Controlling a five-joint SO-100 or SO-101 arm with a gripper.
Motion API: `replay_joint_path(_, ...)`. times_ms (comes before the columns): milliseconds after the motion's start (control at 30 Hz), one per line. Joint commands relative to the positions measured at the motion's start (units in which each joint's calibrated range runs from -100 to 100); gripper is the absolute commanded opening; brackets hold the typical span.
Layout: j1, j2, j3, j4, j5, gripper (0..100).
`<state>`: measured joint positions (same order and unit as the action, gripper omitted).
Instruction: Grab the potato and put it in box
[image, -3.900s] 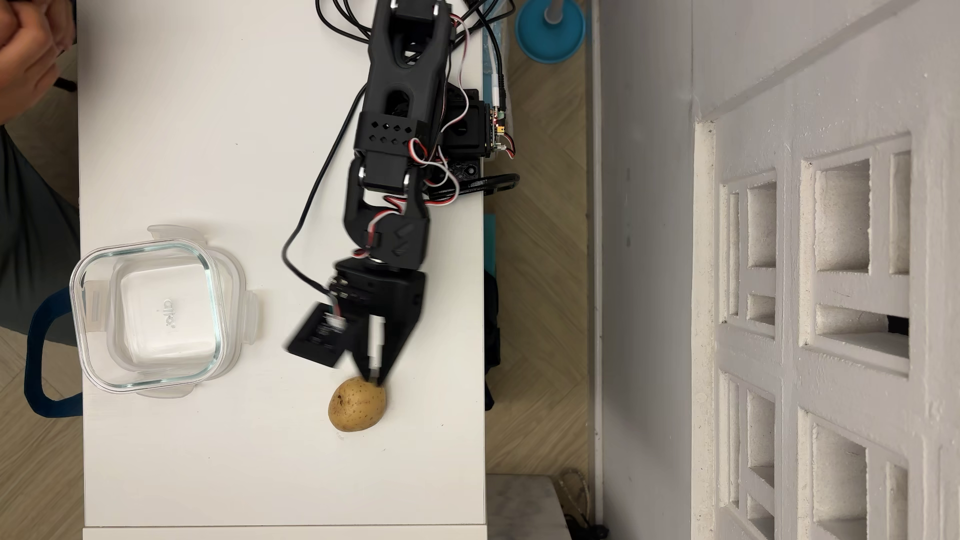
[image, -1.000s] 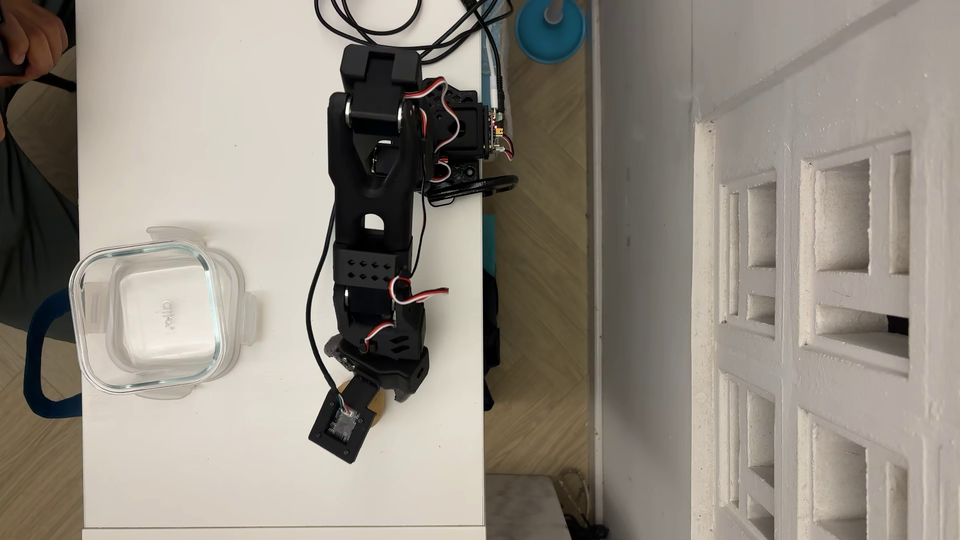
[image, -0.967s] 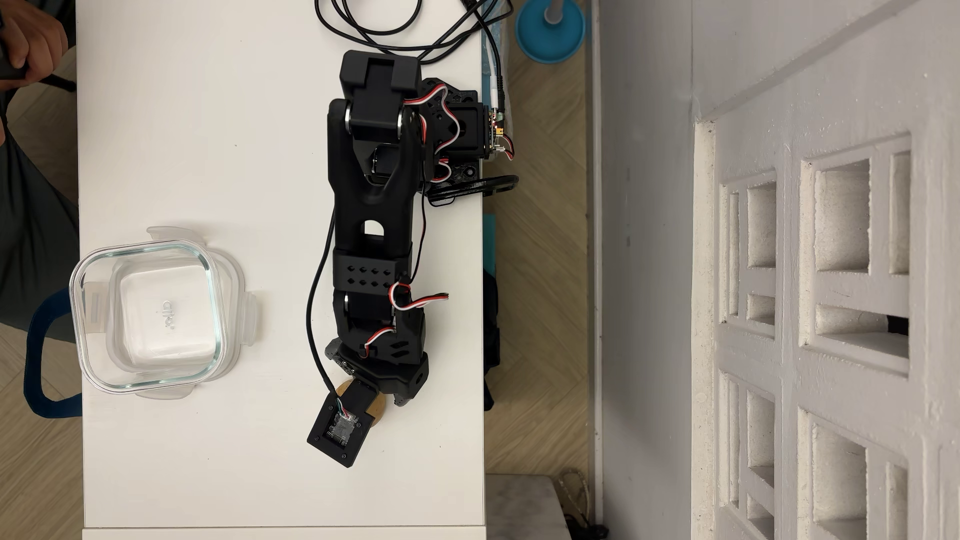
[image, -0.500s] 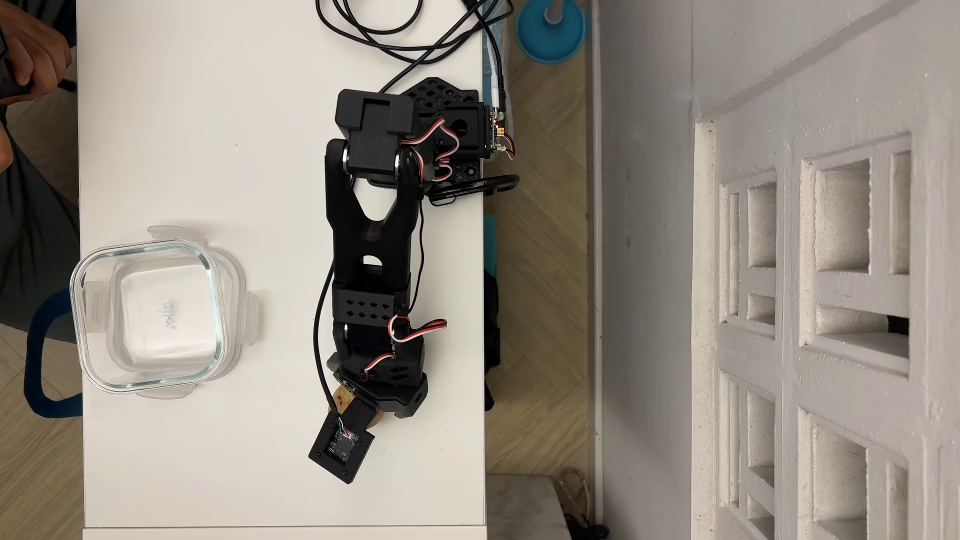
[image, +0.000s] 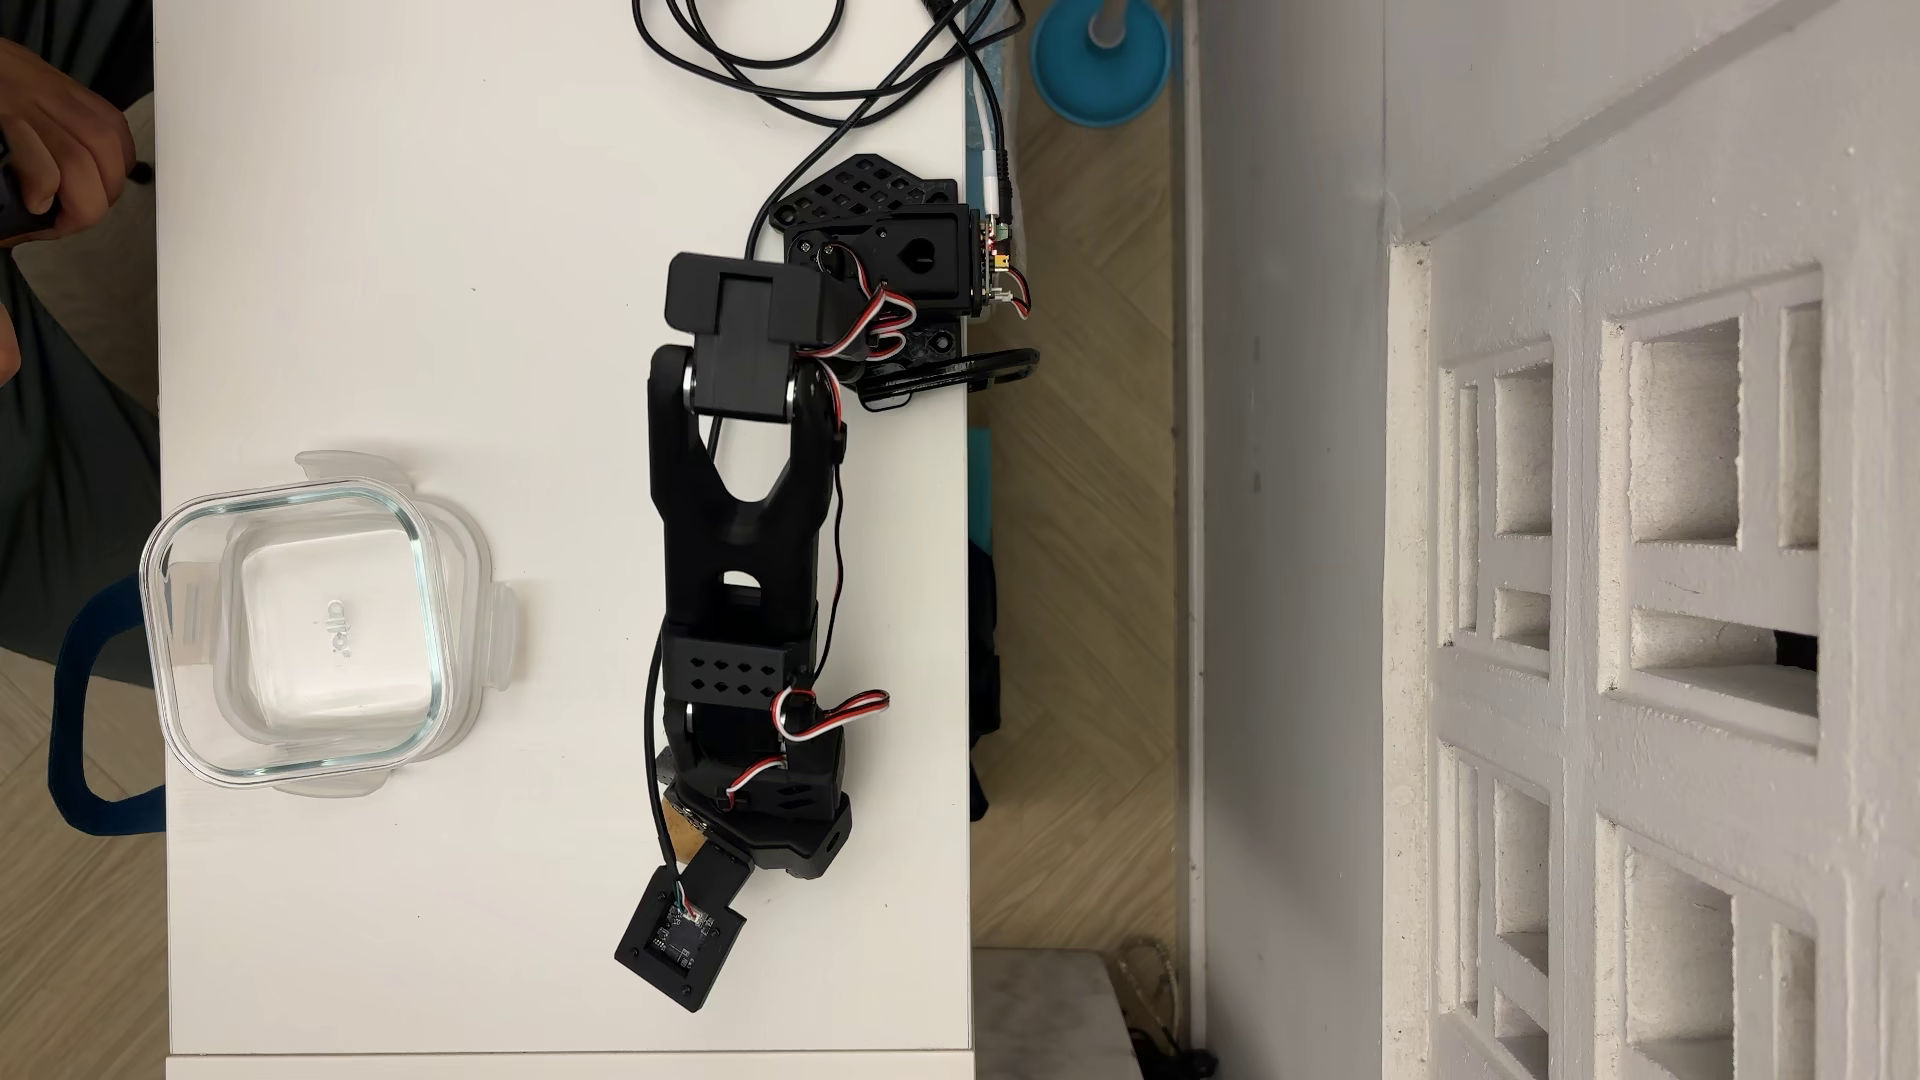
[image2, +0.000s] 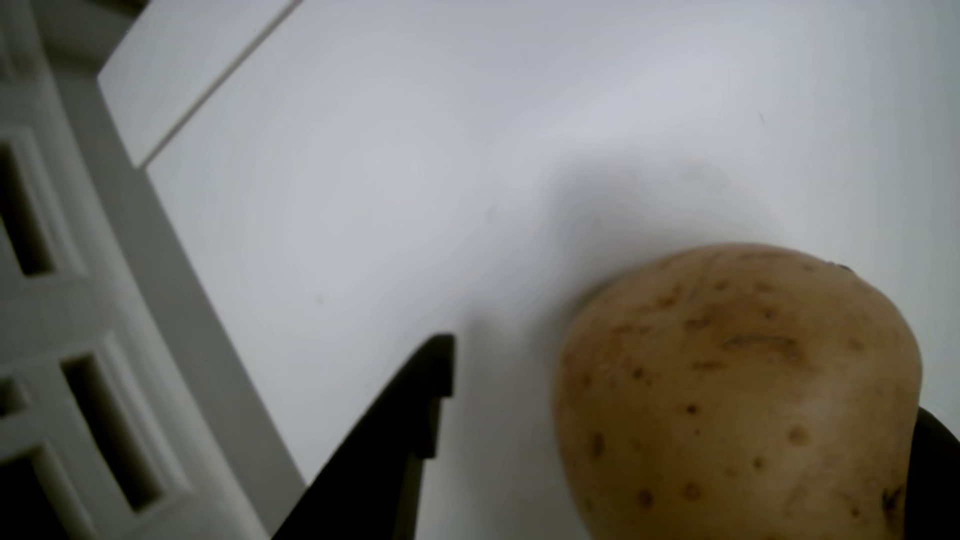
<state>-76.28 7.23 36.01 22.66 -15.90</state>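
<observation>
The potato (image2: 737, 394), tan with dark speckles, fills the lower right of the wrist view and lies on the white table. My gripper (image2: 685, 384) is open around it. The left finger (image2: 410, 415) stands apart from the potato, and the right finger (image2: 935, 451) shows just behind the potato's right side. In the overhead view only a tan sliver of the potato (image: 681, 828) shows under the black wrist (image: 758, 800). The clear glass box (image: 434, 623) sits at the table's left edge, empty, far left of the arm.
A translucent clip-tab lid (image: 506, 636) lies under the box. Black cables (image: 790, 73) coil at the table's top. A person's hand (image: 62, 135) is at the upper left. The table's right edge (image: 969, 623) runs close beside the arm.
</observation>
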Motion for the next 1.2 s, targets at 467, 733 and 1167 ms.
replay_joint_path(467,-0.25,-0.62,-2.85,-2.26,0.72,15)
replay_joint_path(733,0.21,-0.62,-2.85,-4.70,2.40,4)
replay_joint_path(1167,8.59,-24.40,8.42,-4.44,-0.84,3)
